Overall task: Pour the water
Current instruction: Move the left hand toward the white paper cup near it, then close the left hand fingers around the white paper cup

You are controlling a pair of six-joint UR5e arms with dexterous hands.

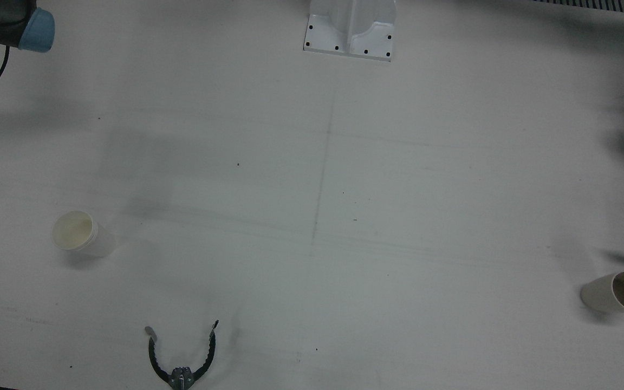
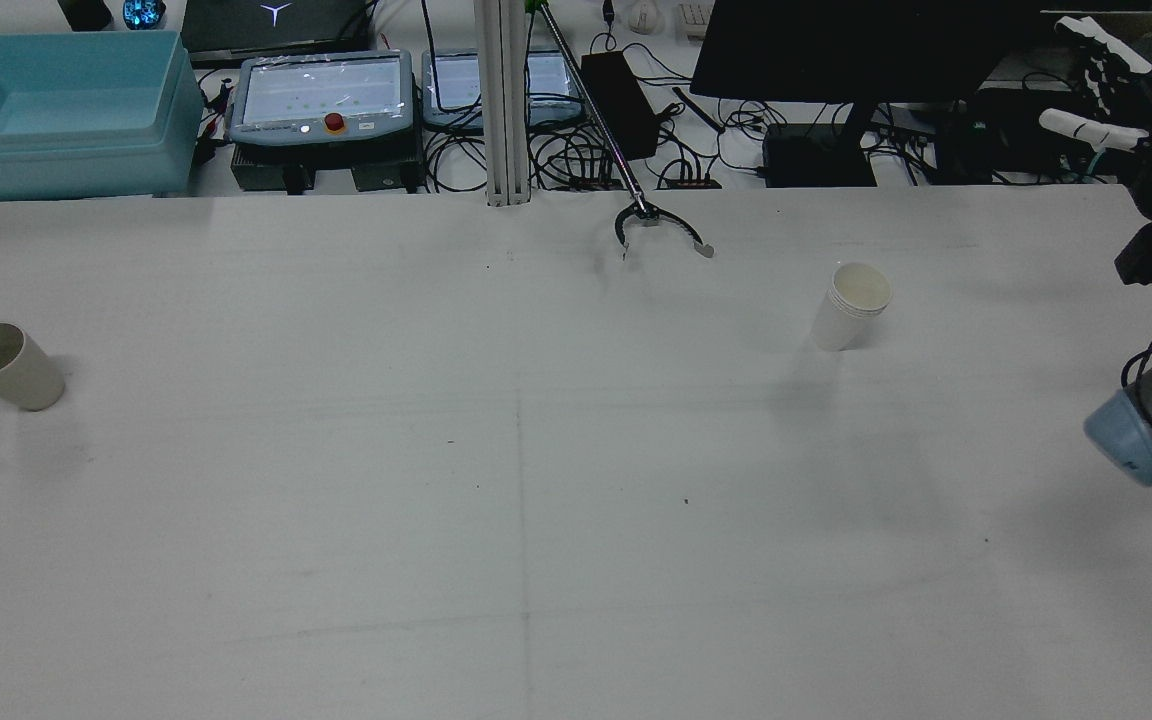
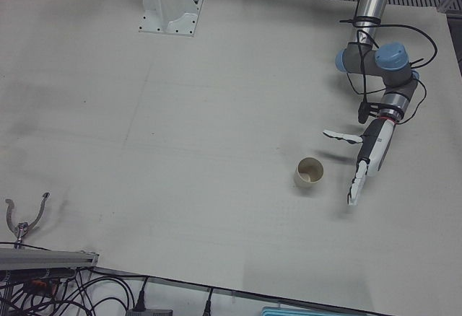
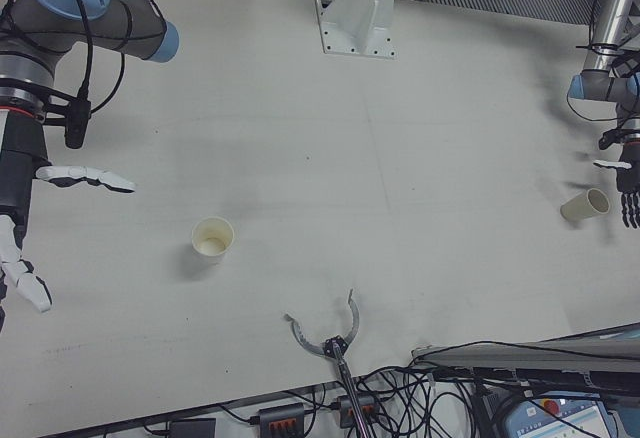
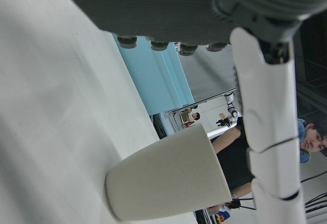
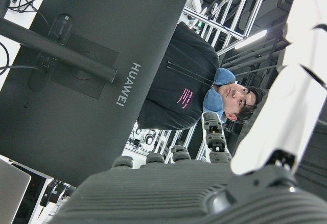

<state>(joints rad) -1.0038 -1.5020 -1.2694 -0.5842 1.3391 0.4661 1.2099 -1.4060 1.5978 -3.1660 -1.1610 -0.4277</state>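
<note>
Left hand (image 3: 364, 159): fingers spread, empty — just right of beige cup (image 3: 309, 173), right of centre.
Right hand (image 4: 22, 213): fingers apart, empty — far left.
White cup (image 4: 212, 237): upright on desk (image 4: 400, 158), lower left.

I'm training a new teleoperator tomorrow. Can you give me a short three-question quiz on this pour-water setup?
1. True or false: the left robot hand is holding the beige cup.
2. Which cup stands nearer the reacher claw at the table's edge?
A. the white cup
B. the beige cup
3. Fill in: the right robot hand is open and holds ____.

Key:
1. False. The hand is open beside the cup, not touching it.
2. A.
3. nothing.
</note>
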